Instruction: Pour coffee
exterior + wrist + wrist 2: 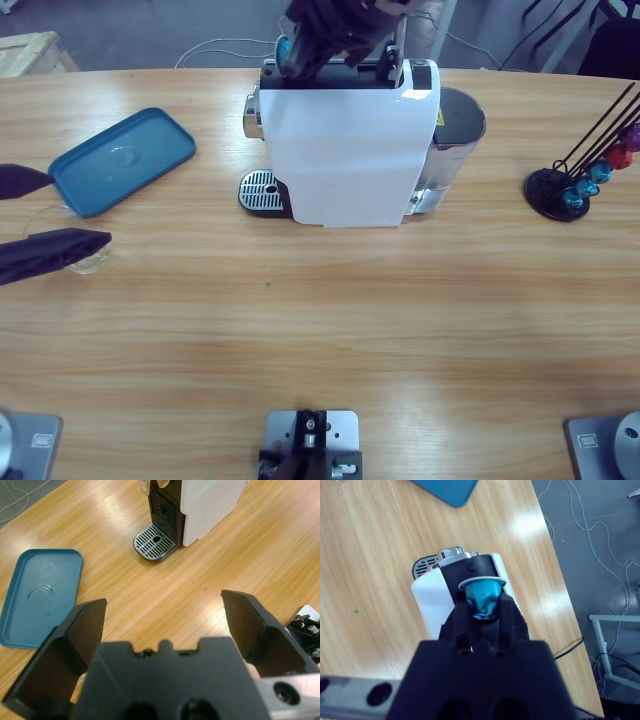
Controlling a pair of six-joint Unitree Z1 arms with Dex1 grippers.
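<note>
Wooden table [320, 330]: right gripper [482, 611] is pinching a light, slippery blue capsule [482, 596] by its sides, directly over the coffee machine [345, 150]; left gripper [165, 625] is gaping, empty. No coffee showing.

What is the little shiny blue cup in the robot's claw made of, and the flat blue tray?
The small shiny blue capsule held by the right gripper looks like thin metal foil: it glints and creases. The flat teal tray is probably plastic: smooth with soft reflections.
</note>
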